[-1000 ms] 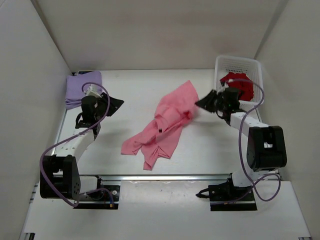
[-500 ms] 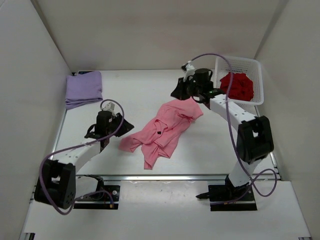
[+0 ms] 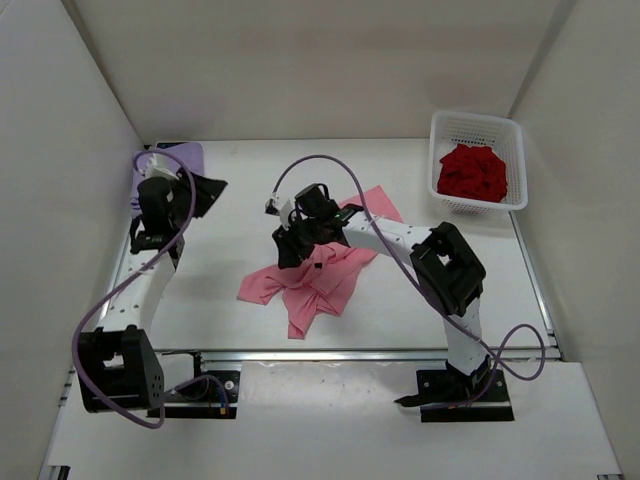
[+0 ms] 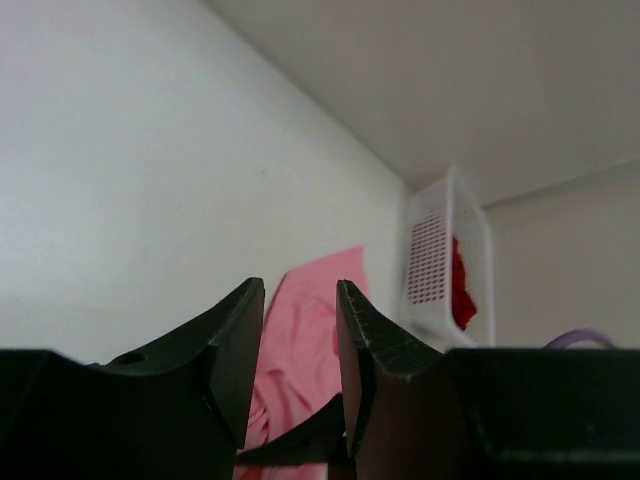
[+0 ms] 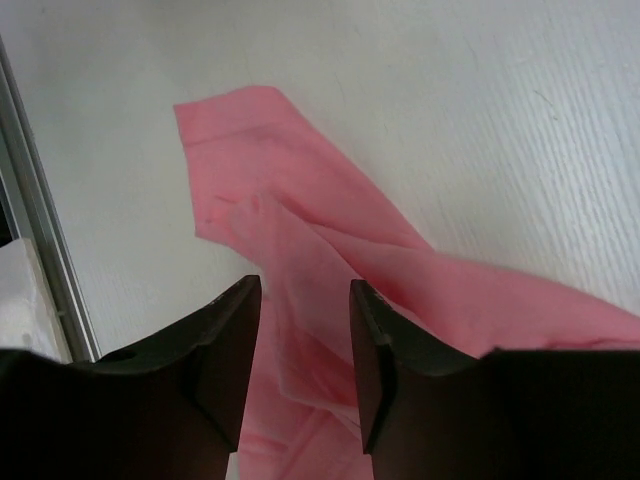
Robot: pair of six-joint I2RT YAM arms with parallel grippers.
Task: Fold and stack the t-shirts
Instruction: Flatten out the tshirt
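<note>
White table (image 3: 250, 190), white walls (image 3: 300, 60), crumpled pink t-shirt (image 3: 325, 282)

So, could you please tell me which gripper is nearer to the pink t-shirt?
Right. The right gripper hangs directly over the pink t-shirt, while the left gripper is well away on the left side, by the lavender t-shirt.

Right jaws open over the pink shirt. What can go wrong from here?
1. The pink shirt lies bunched in layers under the right gripper; closing here may pinch several folds.
2. The left gripper hangs by the lavender shirt, so a one-arm lift may only drag the pink one.
</note>
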